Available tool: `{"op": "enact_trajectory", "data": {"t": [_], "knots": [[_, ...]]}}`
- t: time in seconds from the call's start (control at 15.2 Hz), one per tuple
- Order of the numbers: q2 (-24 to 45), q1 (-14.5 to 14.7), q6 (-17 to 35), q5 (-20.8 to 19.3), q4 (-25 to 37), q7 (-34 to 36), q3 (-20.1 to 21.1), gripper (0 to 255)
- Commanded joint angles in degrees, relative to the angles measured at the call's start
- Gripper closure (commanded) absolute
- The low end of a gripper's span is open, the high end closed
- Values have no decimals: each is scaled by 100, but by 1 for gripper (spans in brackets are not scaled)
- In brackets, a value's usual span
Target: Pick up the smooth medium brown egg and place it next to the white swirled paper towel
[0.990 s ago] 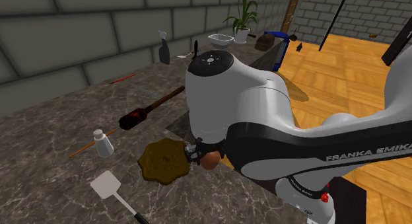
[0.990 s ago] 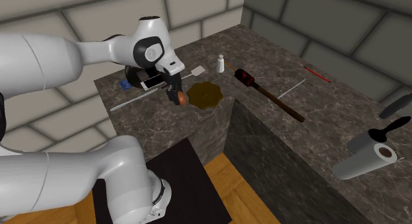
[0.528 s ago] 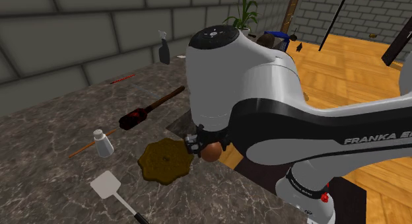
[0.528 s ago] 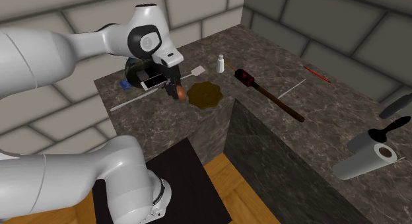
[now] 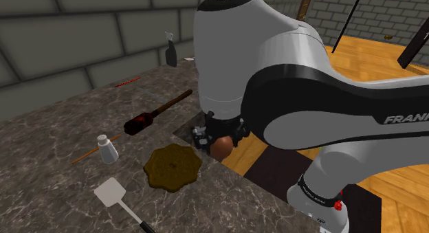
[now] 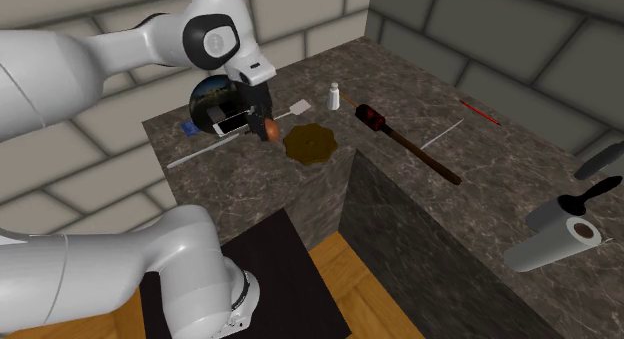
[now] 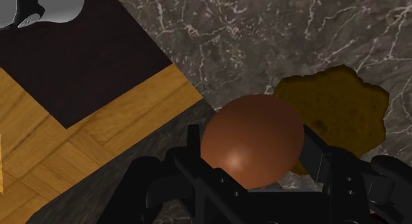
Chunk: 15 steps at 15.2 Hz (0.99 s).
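A smooth brown egg [image 7: 252, 141] sits clasped between the two black fingers of my gripper [image 7: 254, 156], which is shut on it. In the shoulder view the egg [image 5: 221, 148] hangs under the gripper [image 5: 218, 143] above the counter's edge, beside a brown scalloped mat [image 5: 172, 166]. The second exterior view shows the egg [image 6: 270, 128] lifted above the counter corner, left of the mat [image 6: 313, 142]. A paper towel roll [image 6: 553, 241] with a white swirled end lies far off at that view's lower right.
On the dark marble counter [image 5: 48, 163] lie a white spatula [image 5: 117, 199], a white shaker [image 5: 106, 149], a red-and-black tool with a brown handle [image 5: 155, 114], a red stick [image 5: 128, 80] and a grey spray bottle [image 5: 170, 51]. Wooden floor [image 5: 364, 73] lies beyond the counter edge.
The arm has risen and swung towards the shoulder view's right, carrying the egg up and a little away from the mat. The grip on the egg is unchanged.
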Motion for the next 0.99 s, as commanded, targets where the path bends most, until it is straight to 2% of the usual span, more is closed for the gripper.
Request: {"op": "enact_trajectory", "data": {"t": [0.0, 0.92], "knots": [[-16, -6, -160, -38, 139, -21, -68, 255], [65, -121, -1157, -295, 1198, -114, -397, 255]]}}
